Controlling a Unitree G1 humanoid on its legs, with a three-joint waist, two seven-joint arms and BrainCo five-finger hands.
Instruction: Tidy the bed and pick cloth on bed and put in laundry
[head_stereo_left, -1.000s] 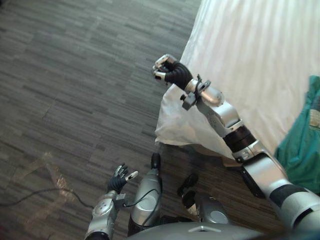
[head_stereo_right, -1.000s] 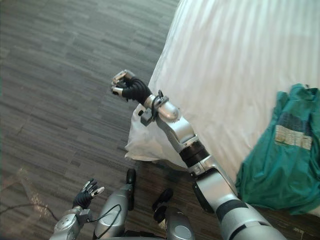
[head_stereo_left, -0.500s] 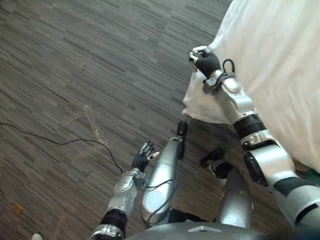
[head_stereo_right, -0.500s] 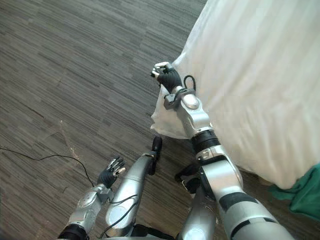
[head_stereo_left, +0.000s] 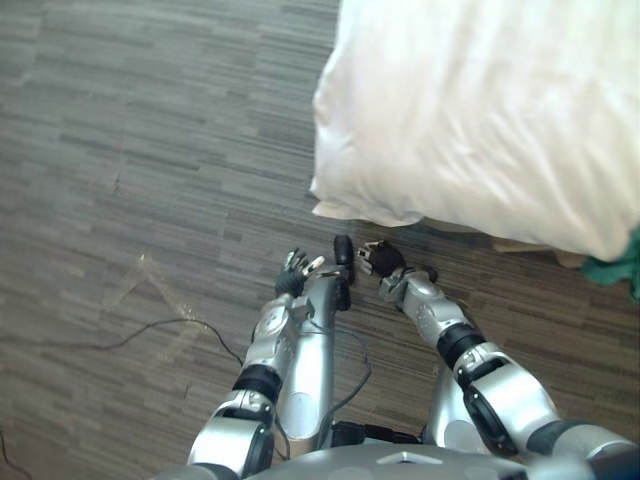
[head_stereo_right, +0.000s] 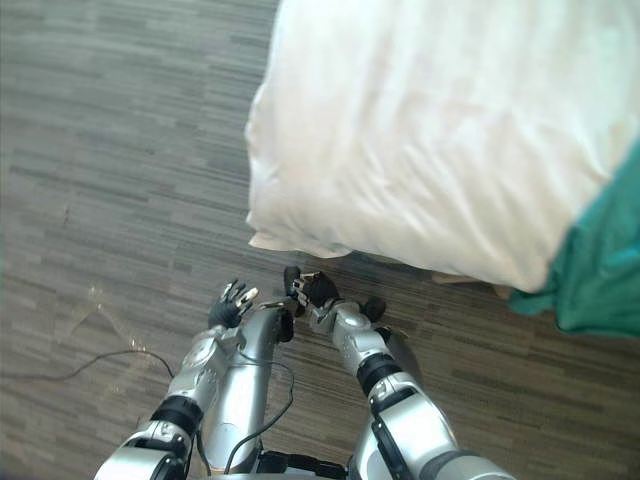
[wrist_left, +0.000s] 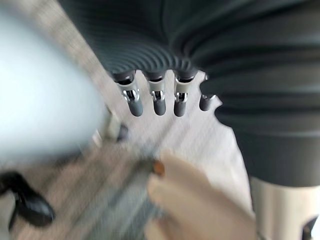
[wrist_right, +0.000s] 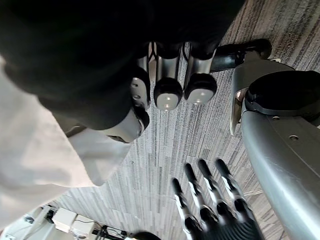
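Left hand (head_stereo_left: 297, 270): low over the floor (head_stereo_left: 140, 140), just at 9 o'clock of the Right hand. Fingers straight and spread, holding nothing.
Right hand (head_stereo_left: 381, 259): at 4 to 5 o'clock of the Bed's near corner, close to it. Fingers curled into an empty fist.
Bed (head_stereo_left: 480, 110): covered by a white sheet, in the 1 o'clock sector of the head view.
Teal cloth (head_stereo_right: 598, 265): on the Bed's near edge at 3 o'clock, well apart from both hands, partly cut off by the frame.

grey striped plank floor (head_stereo_left: 150, 130) is stretching across the room; a white-covered bed (head_stereo_left: 480, 100) is standing at upper right, its corner overhanging the floor.
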